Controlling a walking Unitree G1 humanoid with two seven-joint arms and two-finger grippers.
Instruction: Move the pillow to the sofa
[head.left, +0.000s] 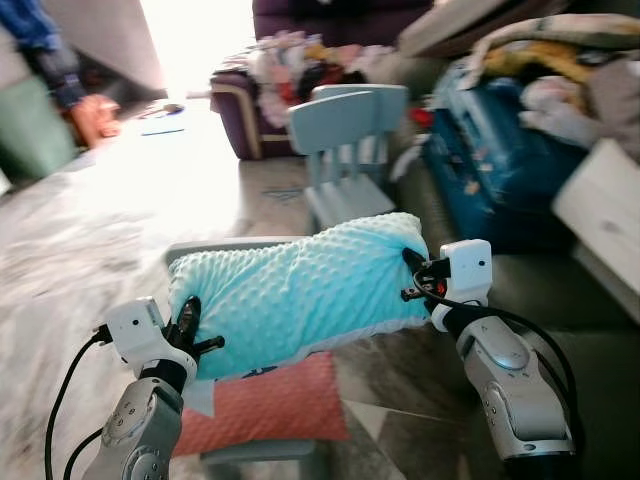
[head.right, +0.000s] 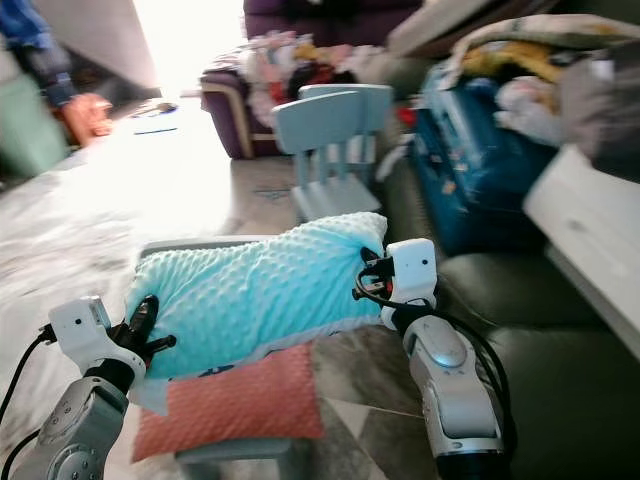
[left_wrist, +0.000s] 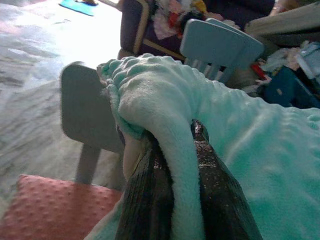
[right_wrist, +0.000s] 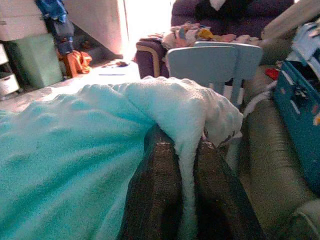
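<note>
A turquoise dotted pillow (head.left: 300, 290) hangs lifted between my two arms, above a small grey chair. My left gripper (head.left: 186, 322) is shut on its left end; in the left wrist view the fingers (left_wrist: 150, 195) pinch a fold of the fabric. My right gripper (head.left: 412, 265) is shut on its right corner, and in the right wrist view the fingers (right_wrist: 160, 195) clamp the bunched cloth. A dark olive sofa (head.left: 520, 290) runs along my right side. A pink dotted pillow (head.left: 270, 405) lies on the chair seat below.
A light-blue child's chair (head.left: 345, 150) stands just ahead. Behind it a purple armchair (head.left: 240, 115) holds piled clothes. A blue suitcase (head.left: 500, 160) heaped with laundry sits on the sofa's far part. Hanging clothes and a green bin are at the far left. Bright floor lies left.
</note>
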